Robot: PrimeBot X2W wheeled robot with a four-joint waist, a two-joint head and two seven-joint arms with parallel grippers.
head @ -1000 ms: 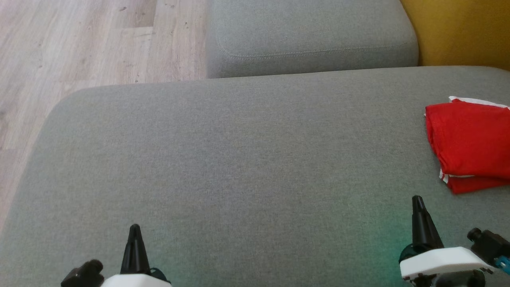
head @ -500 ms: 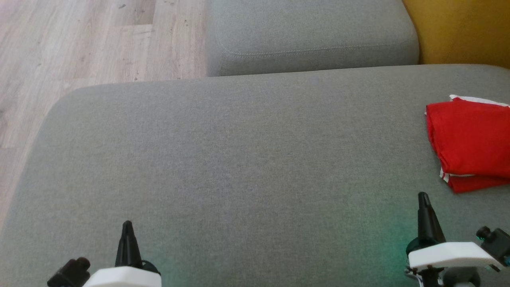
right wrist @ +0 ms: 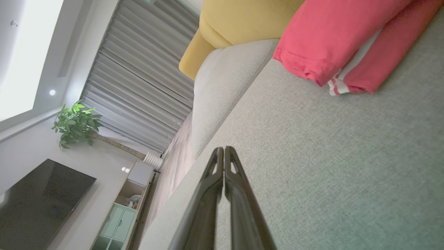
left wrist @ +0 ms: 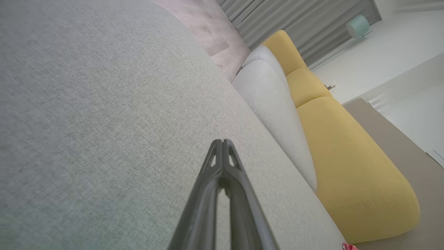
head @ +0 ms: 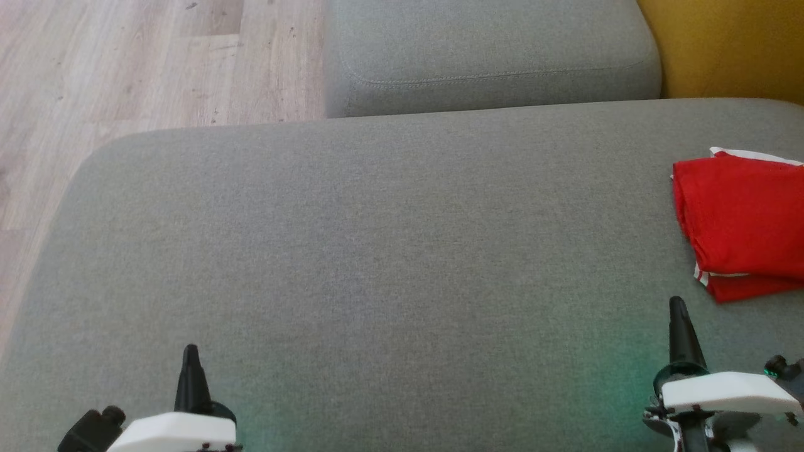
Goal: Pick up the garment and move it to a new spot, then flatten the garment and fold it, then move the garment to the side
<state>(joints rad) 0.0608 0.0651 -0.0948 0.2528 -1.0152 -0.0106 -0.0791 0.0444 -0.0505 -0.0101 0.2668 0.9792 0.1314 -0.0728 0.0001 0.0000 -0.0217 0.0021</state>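
Lying folded at the right edge of the woven grey cushion [head: 377,251], the red, white-trimmed garment [head: 741,220] is cut off by the frame. The left gripper [head: 190,351] and right gripper [head: 677,304] are pressed together, empty.

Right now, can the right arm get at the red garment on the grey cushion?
Probably yes. The right gripper hangs just short of the red garment, jaws shut, with only bare grey cushion between them.
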